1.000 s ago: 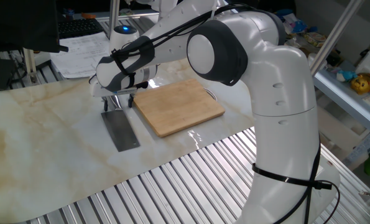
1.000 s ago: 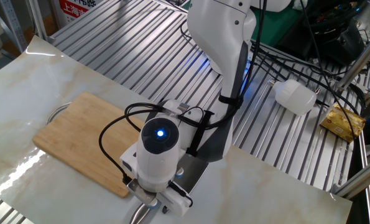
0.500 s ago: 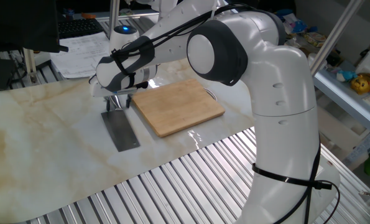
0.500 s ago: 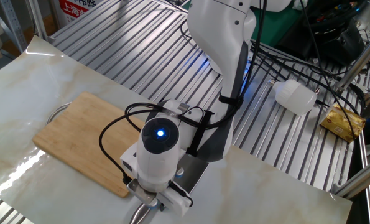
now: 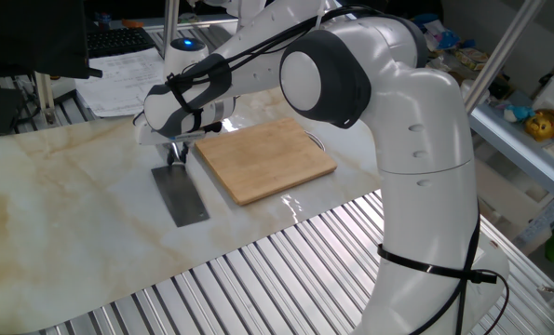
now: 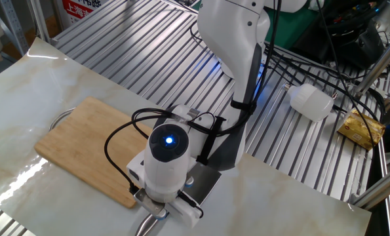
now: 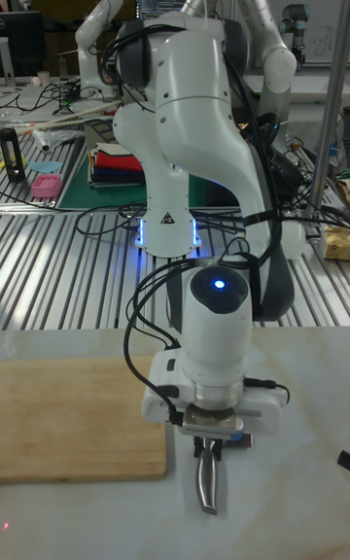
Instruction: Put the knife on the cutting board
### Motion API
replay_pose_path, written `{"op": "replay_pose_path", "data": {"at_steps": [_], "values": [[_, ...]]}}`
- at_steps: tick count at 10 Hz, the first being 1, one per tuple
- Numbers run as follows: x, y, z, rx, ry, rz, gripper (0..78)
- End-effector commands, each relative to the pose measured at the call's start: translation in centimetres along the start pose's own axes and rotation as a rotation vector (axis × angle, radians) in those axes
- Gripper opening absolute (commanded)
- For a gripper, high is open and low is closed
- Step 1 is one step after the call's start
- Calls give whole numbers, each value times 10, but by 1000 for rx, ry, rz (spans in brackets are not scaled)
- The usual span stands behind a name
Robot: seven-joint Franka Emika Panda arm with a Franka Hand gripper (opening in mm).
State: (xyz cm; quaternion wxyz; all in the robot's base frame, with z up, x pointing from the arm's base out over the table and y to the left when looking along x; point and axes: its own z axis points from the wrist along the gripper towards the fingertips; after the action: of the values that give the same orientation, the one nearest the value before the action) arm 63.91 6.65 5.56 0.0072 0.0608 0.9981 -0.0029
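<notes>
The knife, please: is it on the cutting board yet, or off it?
Off. The knife lies flat on the marble table beside the cutting board, with the gripper at its handle end.

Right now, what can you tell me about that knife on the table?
The knife is a cleaver: a broad, flat, dark grey rectangular blade and a short shiny metal handle. It lies flat on the marble-look table, beside the cutting board and not on it. The tool is down at its handle end, fingers around the handle.

matt wooden cutting board (image 5: 265, 158), glossy marble table (image 5: 62, 223)
</notes>
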Motion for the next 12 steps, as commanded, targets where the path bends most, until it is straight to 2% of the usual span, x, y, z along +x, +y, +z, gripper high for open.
{"op": "replay_pose_path", "data": {"at_steps": [1,6,7,9,12], "values": [[-1,0,-1,-1,-3,1,12],[-1,0,-1,-1,-3,1,12],[-3,-4,-19,-15,100,-3,12],[-3,-5,-29,-7,112,4,12],[-2,-4,-35,1,125,8,12]]}}
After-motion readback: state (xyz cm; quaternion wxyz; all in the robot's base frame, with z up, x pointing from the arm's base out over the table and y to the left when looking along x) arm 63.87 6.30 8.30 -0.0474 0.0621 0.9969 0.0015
